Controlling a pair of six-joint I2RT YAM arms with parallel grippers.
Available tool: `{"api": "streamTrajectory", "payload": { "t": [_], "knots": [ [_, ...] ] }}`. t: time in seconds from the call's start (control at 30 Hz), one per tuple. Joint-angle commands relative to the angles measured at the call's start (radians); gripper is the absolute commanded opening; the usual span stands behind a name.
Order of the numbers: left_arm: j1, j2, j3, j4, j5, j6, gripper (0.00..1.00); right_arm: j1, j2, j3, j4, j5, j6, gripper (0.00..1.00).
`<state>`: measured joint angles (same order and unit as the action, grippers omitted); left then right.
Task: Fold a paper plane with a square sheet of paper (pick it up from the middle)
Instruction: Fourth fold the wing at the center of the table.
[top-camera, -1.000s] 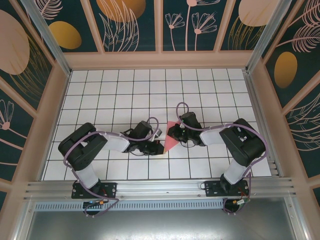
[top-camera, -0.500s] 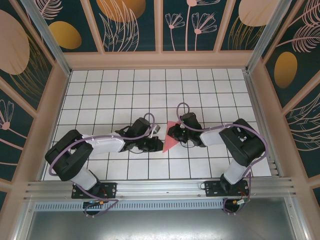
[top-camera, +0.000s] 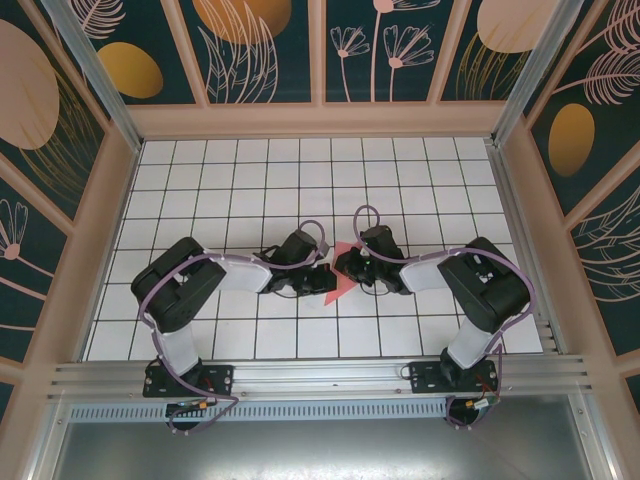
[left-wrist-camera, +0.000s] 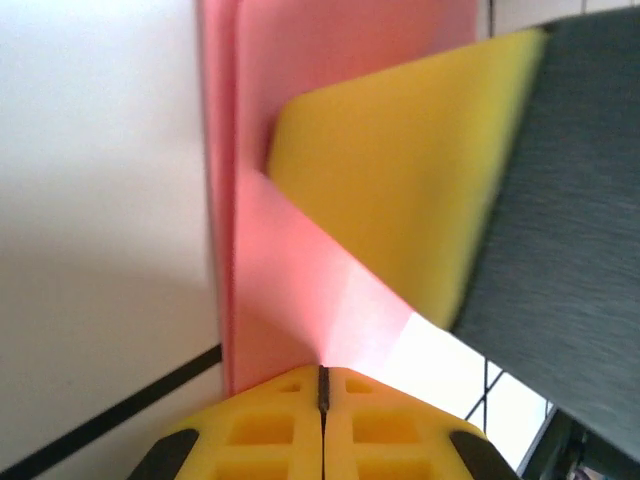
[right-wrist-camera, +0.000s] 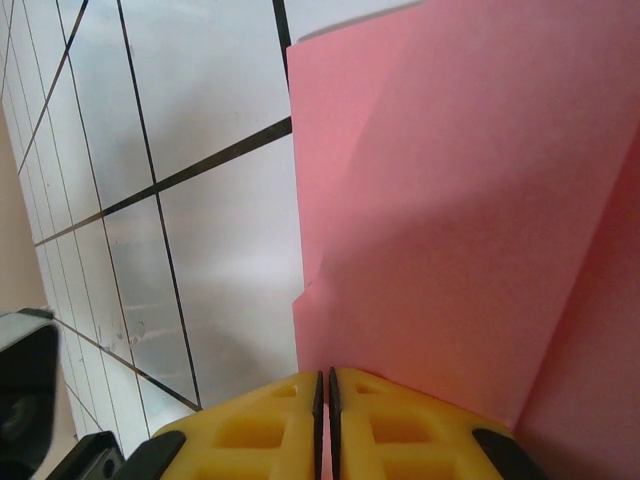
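The square sheet of paper is folded into a salmon-pink wedge and lies on the tiled floor between the two arms. My left gripper meets it from the left. In the left wrist view the jaws are shut, and the paper creases into the slit between them. My right gripper holds the wedge from the right. In the right wrist view it is shut, with pink paper running in between the pads. One of the right gripper's yellow fingers lies over the paper in the left wrist view.
The white floor with black grid lines stretches behind the grippers. Patterned walls close the back and both sides. A metal rail carries the arm bases along the near edge.
The left arm has swung its elbow back in. Its gripper has slid up and right along the paper's left edge, opened a little and shut again. The right arm has stayed still.
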<state>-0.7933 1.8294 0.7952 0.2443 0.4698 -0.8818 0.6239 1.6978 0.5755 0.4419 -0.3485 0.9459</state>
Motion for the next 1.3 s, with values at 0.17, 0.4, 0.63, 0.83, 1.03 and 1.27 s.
{"api": "streamTrajectory", "payload": {
  "t": [0.17, 0.4, 0.63, 0.83, 1.03, 1.27],
  "knots": [
    [-0.005, 0.003, -0.117, -0.062, -0.111, 0.032, 0.0, -0.023, 0.001, 0.056, -0.237, 0.069, -0.077, 0.15],
    [-0.005, 0.008, -0.149, -0.05, -0.103, 0.046, 0.0, -0.062, -0.133, 0.103, -0.216, -0.001, -0.13, 0.15],
    [-0.005, 0.011, -0.12, -0.068, -0.099, 0.06, 0.0, -0.026, -0.189, 0.055, -0.183, -0.009, -0.113, 0.13],
    [-0.005, 0.014, -0.115, -0.077, -0.1, 0.064, 0.0, 0.012, -0.096, 0.042, -0.094, -0.032, -0.079, 0.07],
    [-0.005, 0.012, -0.122, -0.084, -0.105, 0.066, 0.0, 0.015, -0.019, 0.048, -0.127, 0.037, -0.095, 0.06],
    [-0.005, 0.009, -0.149, -0.088, -0.12, 0.072, 0.0, -0.067, 0.059, 0.029, -0.107, 0.062, -0.121, 0.07]
  ]
}}
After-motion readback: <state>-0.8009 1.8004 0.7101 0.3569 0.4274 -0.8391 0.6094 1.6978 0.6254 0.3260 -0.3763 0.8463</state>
